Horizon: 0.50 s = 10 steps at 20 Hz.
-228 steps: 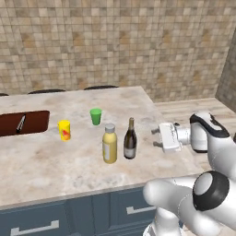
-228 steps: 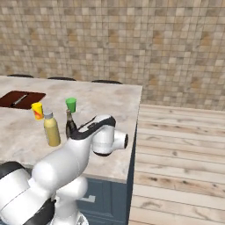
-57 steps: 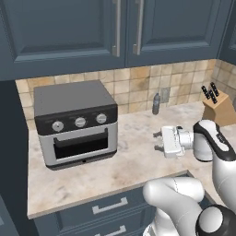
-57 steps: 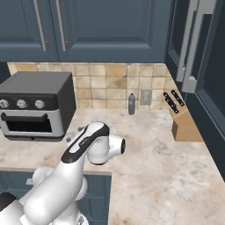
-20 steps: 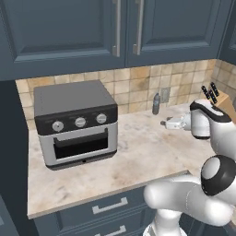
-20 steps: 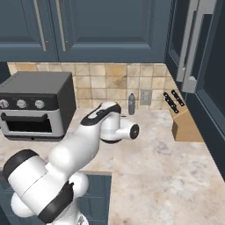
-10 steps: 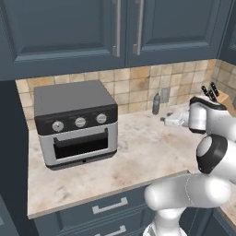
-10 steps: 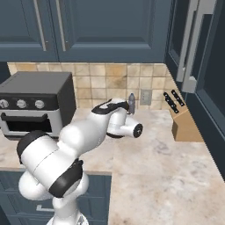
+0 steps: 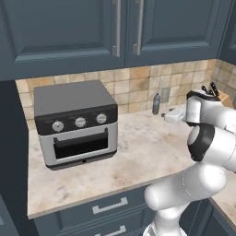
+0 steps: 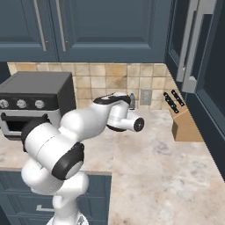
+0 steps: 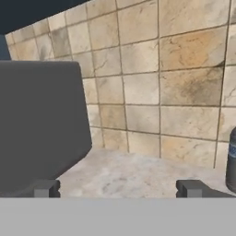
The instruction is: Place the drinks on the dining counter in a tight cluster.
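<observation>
Swung toward bottle [image 11: 232,161]; fingers [image 11: 191,188] wide, empty.

The white arm rises from the base, bends at a dark-jointed elbow and reaches forward, its forearm roughly level. In the left base view the end effector [image 9: 171,115] points leftward from the wrist, held low. In the right base view the wrist folds across the front of the arm, so the fingers are hidden behind it. In the hand view the end effector [image 11: 118,189] has its two dark fingertips [image 11: 45,188] set wide apart, nothing between them.
</observation>
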Motion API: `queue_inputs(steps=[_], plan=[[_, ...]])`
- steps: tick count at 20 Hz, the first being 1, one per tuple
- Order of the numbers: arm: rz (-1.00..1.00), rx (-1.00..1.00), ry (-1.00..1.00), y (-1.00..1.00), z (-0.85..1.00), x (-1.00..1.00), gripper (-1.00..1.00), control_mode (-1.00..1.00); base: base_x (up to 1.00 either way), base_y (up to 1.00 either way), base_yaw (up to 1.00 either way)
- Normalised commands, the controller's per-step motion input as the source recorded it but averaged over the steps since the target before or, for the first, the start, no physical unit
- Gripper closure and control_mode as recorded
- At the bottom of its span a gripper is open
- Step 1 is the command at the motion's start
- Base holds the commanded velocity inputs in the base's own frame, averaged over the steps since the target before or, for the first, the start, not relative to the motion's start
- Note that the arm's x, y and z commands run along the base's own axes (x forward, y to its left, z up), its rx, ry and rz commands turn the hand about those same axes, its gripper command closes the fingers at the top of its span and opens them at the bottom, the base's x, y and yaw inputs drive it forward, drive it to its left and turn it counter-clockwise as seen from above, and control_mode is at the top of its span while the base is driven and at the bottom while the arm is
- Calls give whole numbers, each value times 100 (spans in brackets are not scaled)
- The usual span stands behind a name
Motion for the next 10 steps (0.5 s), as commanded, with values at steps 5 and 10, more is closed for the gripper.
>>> queue_inputs(steps=[5, 10], plan=[[-8, -10, -1, -14, 2, 23, -100, -100, 0, 0, 0], [-2, -13, -9, -9, -1, 19, -100, -100, 0, 0, 0]])
